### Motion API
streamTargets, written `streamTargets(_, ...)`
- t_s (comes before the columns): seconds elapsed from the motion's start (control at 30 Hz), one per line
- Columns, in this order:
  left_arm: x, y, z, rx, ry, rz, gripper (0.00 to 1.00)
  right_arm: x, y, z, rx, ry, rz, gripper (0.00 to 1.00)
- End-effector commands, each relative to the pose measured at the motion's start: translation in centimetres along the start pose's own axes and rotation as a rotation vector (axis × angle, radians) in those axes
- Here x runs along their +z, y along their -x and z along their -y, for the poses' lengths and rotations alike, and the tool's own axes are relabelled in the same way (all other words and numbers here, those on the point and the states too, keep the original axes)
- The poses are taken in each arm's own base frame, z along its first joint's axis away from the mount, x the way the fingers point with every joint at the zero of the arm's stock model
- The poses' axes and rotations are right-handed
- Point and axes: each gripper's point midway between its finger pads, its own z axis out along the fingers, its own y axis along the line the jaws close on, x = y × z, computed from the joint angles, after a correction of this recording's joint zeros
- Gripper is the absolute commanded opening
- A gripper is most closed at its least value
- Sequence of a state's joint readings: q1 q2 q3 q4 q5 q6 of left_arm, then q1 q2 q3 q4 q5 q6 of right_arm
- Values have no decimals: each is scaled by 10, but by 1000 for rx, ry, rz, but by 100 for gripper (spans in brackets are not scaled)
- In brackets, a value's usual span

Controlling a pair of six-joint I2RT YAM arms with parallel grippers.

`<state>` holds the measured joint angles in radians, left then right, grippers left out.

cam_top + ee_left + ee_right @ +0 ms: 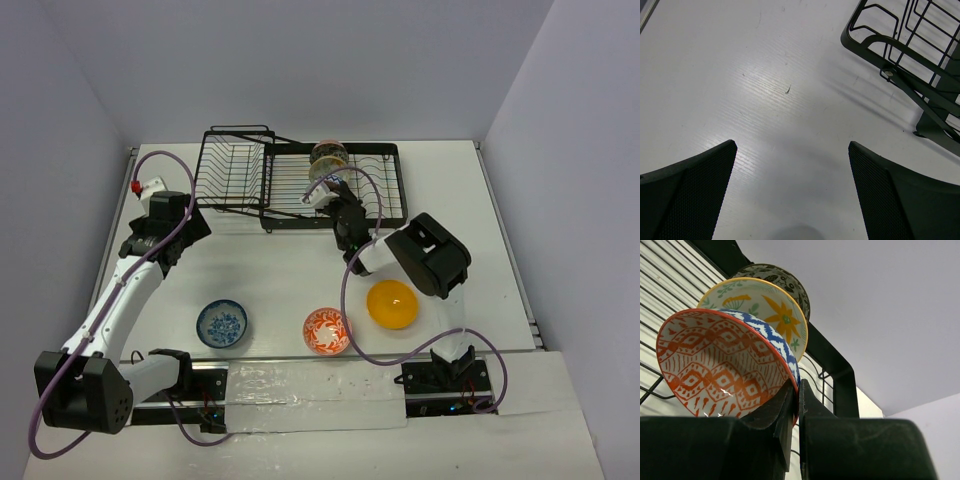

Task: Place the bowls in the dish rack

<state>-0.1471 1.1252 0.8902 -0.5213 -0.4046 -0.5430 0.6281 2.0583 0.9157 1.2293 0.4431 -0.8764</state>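
The black wire dish rack (372,190) stands at the back of the table. My right gripper (796,385) is shut on the rim of the pink-red patterned bowl (725,370) and holds it on edge in the rack. Just behind it stand the white leaf bowl (760,310) and the grey-black bowl (780,277). In the top view this gripper (338,205) is over the rack's middle. The blue bowl (222,323), the orange-red floral bowl (326,331) and the orange-yellow bowl (392,304) sit on the near table. My left gripper (792,150) is open and empty over bare table.
The rack's tilted basket end (232,165) is just right of my left gripper (172,222), and its corner shows in the left wrist view (900,50). White walls close the table at the back and sides. The right arm's cable loops around the orange-yellow bowl.
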Motion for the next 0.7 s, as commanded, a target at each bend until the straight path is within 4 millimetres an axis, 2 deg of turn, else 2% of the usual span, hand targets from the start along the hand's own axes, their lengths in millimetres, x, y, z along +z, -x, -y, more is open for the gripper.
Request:
streamTargets(0.0, -3, 11, 4, -18, -15, 21, 99, 4, 18, 13, 41, 10, 39, 0)
streamTargets(0.27, -5, 13, 3, -23, -16, 28, 99, 6, 13, 11, 38, 47, 3, 0)
streamTargets(0.33, -5, 13, 3, -23, -14, 30, 99, 6, 12, 10, 45, 58, -6, 8)
streamTargets(0.67, -6, 14, 2, -26, -14, 33, 99, 4, 9, 8, 39, 90, -49, 19)
